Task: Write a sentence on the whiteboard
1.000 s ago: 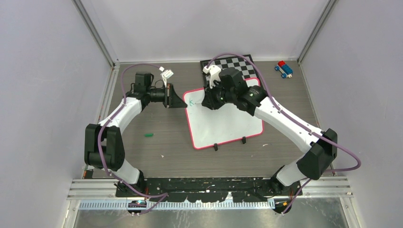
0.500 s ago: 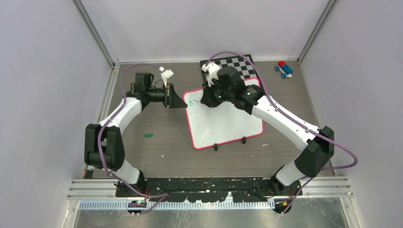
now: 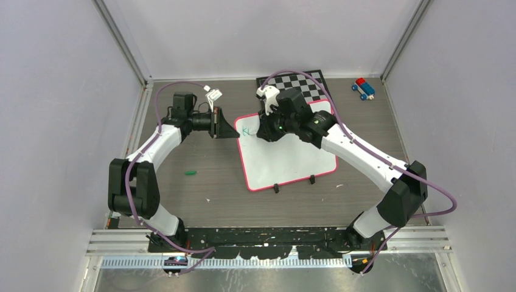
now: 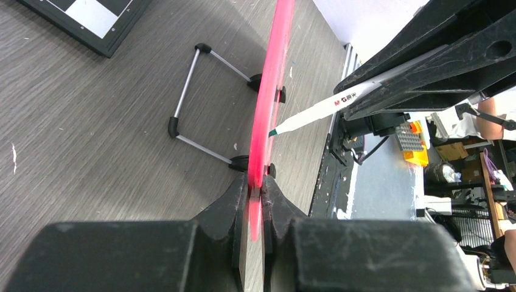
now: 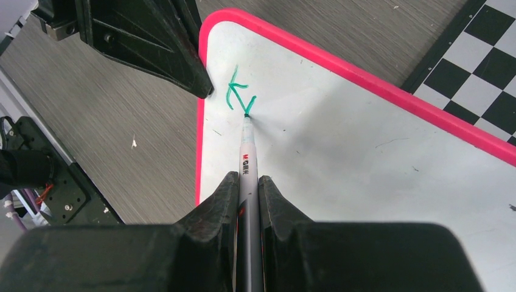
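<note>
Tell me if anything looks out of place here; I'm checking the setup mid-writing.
A small green piece, possibly a pen cap, lies loose on the table left of the whiteboard. The board sits skewed, but the left end effector clamps its edge, so that seems deliberate.

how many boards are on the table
2. The whiteboard sits mid-table, its left edge clamped in the left gripper. The chequered board is behind it at the far edge, partly hidden by the right arm; the right gripper holds a marker.
</note>
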Motion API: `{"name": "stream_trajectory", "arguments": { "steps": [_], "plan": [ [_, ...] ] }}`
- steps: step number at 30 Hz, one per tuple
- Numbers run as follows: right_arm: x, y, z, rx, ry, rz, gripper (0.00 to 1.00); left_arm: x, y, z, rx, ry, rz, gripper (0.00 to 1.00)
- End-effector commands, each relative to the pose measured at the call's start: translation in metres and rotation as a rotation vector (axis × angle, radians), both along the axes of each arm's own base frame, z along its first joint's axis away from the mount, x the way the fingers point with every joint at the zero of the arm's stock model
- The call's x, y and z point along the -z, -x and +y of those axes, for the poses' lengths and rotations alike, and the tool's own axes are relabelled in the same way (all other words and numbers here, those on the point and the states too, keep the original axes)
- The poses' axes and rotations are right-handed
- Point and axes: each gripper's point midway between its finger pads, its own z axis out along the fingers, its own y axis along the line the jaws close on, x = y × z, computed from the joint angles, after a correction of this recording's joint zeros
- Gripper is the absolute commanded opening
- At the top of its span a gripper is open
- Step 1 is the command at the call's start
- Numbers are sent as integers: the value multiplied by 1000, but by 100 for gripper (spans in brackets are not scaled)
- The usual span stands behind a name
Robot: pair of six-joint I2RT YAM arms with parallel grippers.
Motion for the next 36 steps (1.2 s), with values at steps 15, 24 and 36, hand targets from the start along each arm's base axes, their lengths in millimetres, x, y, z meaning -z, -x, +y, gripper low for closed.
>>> {"name": "stream_trajectory", "arguments": {
  "steps": [15,24,36],
  "plan": [
    [-58,-3,3,-13,-86,-99,0,-10,8,-5,44,23,-11,0],
    [-51,-17,6,20,-62,-113,0,-12,9,-5,45,24,-17,0],
    [-36,-21,2,31,-17,-106,0,-9,9,-5,46,22,-12,0]
  ]
}}
